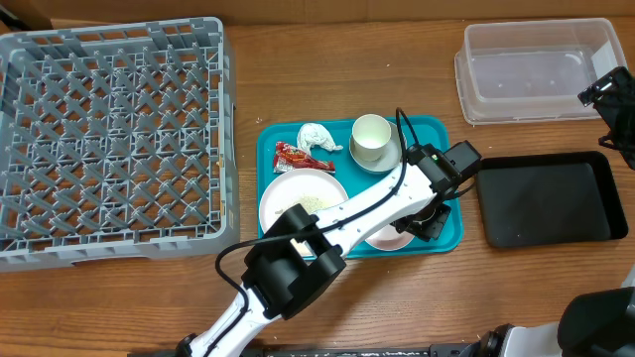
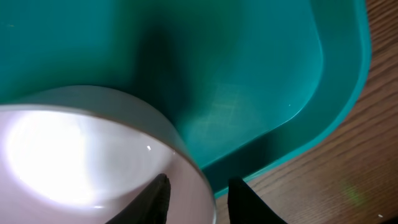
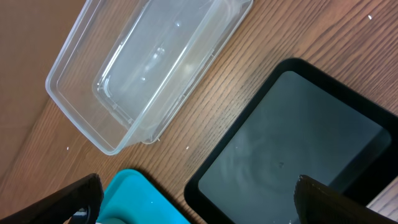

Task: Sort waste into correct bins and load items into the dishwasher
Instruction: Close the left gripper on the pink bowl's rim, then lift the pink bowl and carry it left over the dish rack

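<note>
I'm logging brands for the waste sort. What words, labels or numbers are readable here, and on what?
None readable.
The red wrapper on the teal tray carries print, too small and blurred to read.
The tub, black tray and rack show no text.

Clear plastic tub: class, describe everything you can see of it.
The clear plastic tub is rectangular and see-through, with rounded corners and a flared rim. It stands upright and empty on the wooden table, at the far right, just beyond the black tray and apart from it.
</note>
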Tool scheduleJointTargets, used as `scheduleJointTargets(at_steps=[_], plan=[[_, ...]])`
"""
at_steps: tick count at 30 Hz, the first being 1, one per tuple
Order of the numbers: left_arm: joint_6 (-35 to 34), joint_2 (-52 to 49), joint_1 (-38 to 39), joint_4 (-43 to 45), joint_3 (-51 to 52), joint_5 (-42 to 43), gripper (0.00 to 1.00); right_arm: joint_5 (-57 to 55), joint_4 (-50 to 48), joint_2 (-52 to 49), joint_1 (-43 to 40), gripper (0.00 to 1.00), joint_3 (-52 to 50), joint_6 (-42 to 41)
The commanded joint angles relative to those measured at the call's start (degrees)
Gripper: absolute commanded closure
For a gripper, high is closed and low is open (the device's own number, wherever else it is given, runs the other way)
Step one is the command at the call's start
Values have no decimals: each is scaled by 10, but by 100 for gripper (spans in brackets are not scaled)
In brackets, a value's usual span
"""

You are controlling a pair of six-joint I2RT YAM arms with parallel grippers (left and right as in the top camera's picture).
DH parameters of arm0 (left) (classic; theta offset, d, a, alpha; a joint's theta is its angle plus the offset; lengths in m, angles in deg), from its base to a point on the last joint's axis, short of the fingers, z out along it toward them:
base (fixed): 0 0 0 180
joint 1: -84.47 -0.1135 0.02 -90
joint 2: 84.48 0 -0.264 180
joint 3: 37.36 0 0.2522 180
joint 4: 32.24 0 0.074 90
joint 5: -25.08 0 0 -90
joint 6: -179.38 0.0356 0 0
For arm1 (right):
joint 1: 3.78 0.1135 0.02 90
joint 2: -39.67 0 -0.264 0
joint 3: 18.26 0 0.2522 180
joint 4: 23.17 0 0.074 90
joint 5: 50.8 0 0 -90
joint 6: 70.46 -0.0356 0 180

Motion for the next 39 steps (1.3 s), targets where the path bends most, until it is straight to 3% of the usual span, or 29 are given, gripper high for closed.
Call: scheduleJointTargets(at_steps=[1,6,14,17,18,20,25,31,35,39], plan=[[-4,-11,0,4,0,23,67,0,-2,1,0,0,7,-2],[-16,-12,2,5,0,22,67,0,-2,1,0,0,7,-2],[-28,-12,7,11,14,-4,79,0,-2,1,0,0,7,-2],[-30,-12,9,35,36,-6,79,0,-2,1,0,0,7,-2],[-30,-12,10,42,45,-7,81,0,-2,1,0,0,7,-2],[-30,-12,10,47,54,-7,96,0,-2,1,0,0,7,-2],[-30,-10,8,40,37,10,96,0,-2,1,0,0,7,-2],[-29,-10,6,-32,-74,54,96,0,-2,1,0,0,7,-2],[-27,-10,6,-115,-191,68,96,0,-2,1,0,0,7,-2],[17,-5,-10,-233,-357,51,96,0,-2,1,0,0,7,-2]])
